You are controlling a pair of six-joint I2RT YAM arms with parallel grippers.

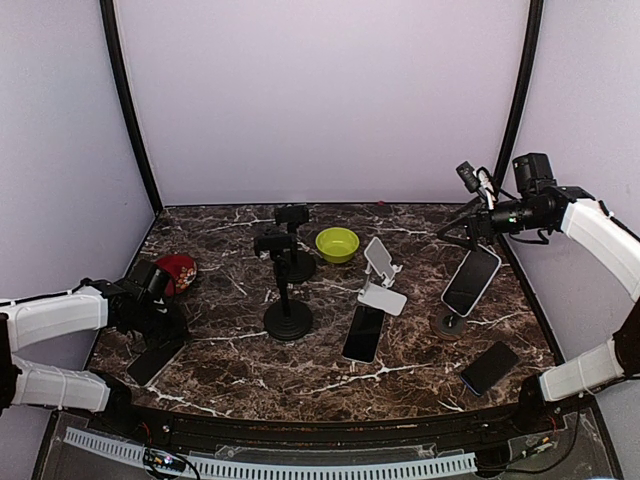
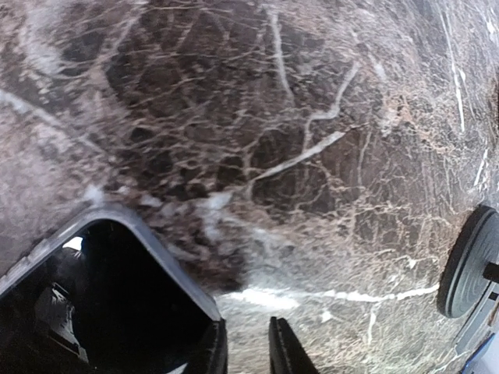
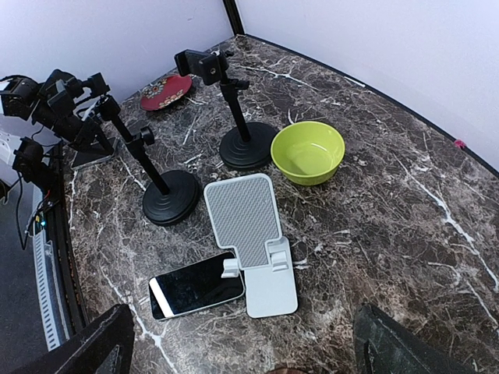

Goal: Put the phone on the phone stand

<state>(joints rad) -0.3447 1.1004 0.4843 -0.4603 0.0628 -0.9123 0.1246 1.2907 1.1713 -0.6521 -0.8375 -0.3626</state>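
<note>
A black phone (image 1: 155,362) lies flat at the near left of the table. My left gripper (image 1: 167,332) is low at its far end. In the left wrist view the phone (image 2: 93,312) fills the lower left; the gripper (image 2: 248,352) has its left finger against the phone's corner, with a narrow gap of bare table between the fingers. A white folding phone stand (image 1: 380,275) stands mid-table with a second phone (image 1: 364,333) flat beside it; both show in the right wrist view, stand (image 3: 249,226) and phone (image 3: 196,284). My right gripper (image 1: 462,228) is raised at the far right, open and empty (image 3: 242,354).
Two black pole stands (image 1: 288,318) (image 1: 297,262) stand left of centre. A green bowl (image 1: 337,243) and a red plate (image 1: 178,268) sit at the back and left. A third phone (image 1: 471,280) rests on a round-base stand (image 1: 447,325). Another phone (image 1: 489,367) lies near right.
</note>
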